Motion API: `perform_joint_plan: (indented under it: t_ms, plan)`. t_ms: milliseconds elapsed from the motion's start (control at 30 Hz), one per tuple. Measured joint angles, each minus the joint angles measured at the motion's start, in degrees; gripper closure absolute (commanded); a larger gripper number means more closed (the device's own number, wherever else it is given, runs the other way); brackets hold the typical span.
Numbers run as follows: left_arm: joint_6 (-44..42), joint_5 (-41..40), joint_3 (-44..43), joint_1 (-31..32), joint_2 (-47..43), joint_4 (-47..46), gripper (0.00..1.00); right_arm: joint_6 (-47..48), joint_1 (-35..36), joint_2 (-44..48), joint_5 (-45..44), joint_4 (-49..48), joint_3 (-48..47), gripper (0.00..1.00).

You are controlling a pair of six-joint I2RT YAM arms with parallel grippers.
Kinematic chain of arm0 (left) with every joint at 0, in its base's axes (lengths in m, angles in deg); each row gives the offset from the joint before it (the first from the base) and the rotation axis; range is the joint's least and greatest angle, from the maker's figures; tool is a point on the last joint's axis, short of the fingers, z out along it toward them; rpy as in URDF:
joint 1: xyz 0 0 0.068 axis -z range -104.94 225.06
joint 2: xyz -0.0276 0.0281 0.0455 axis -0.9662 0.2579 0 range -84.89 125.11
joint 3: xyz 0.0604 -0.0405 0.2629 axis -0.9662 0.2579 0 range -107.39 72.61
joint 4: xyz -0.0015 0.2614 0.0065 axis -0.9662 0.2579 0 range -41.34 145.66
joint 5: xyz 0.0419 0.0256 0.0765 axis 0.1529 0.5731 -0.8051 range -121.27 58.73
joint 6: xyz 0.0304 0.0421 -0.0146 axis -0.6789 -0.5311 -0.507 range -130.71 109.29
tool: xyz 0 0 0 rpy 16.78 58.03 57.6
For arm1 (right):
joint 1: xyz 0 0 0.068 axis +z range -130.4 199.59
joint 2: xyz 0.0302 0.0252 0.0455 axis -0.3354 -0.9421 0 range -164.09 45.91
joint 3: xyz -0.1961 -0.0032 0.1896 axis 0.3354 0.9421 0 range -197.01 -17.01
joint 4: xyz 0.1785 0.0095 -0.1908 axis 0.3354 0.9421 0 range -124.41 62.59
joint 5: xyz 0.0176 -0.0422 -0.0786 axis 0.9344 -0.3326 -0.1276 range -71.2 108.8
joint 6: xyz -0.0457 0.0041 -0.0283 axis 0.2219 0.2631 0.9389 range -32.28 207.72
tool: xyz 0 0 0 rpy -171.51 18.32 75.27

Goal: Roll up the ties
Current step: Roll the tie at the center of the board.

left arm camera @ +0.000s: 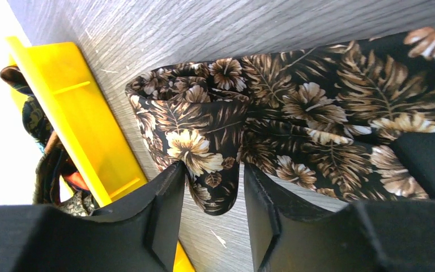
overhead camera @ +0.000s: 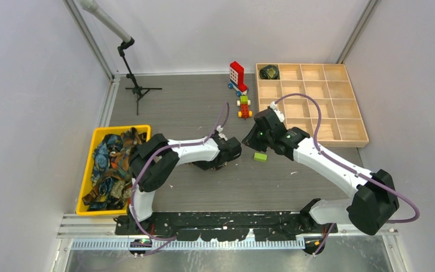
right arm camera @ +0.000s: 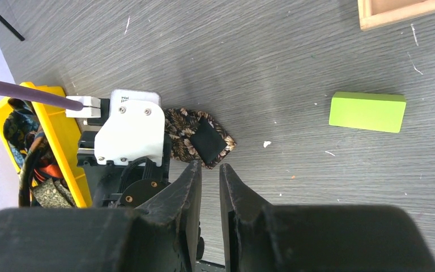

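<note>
Just off the yellow bin [left arm camera: 73,113], on its side away from the wall, a brown leaf-and-flower tie [left arm camera: 294,113] lies flat on the grey table [left arm camera: 204,28], with one end folded back on itself. The left gripper [left arm camera: 212,169] is down over that folded end, jaws apart and the fold lying between them. Whether the fingers [left arm camera: 167,209] actually press the cloth, I can't tell. More ties [overhead camera: 110,170] sit heaped inside the bin. Further out from the bin, past the flat tie, the right gripper [right arm camera: 209,167] hangs above the table, jaws nearly together with nothing in them. A green block [right arm camera: 367,111] lies further still from the bin. Farthest off stands a wooden tray [overhead camera: 311,64], with one rolled tie [overhead camera: 269,72] in its back corner compartment on the bin's side.
</note>
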Motion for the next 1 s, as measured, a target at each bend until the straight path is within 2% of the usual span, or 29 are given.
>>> perform_joint_plan:
  t_ms: [333, 500, 800, 1000]
  plan:
    - [-1.3, 3.7, -2.2, 0.0, -0.2, 0.0, 0.45, 0.0, 0.0, 0.4, 0.0, 0.7, -1.1, 0.76]
    - [-1.5, 5.8, -2.2, 0.0, -3.1, 0.0, 0.41, 0.0, 0.0, 0.5, 0.0, 1.3, -2.5, 0.75]
    - [-2.1, 12.2, -0.9, -2.9, -16.2, -0.7, 0.39, 0.0, 0.3, -1.7, 0.1, 1.4, -5.1, 0.75]
    - [-3.7, 22.0, 6.7, -13.0, -29.2, -4.6, 0.39, 0.0, 2.5, -7.3, 0.9, 0.5, -6.9, 0.75]
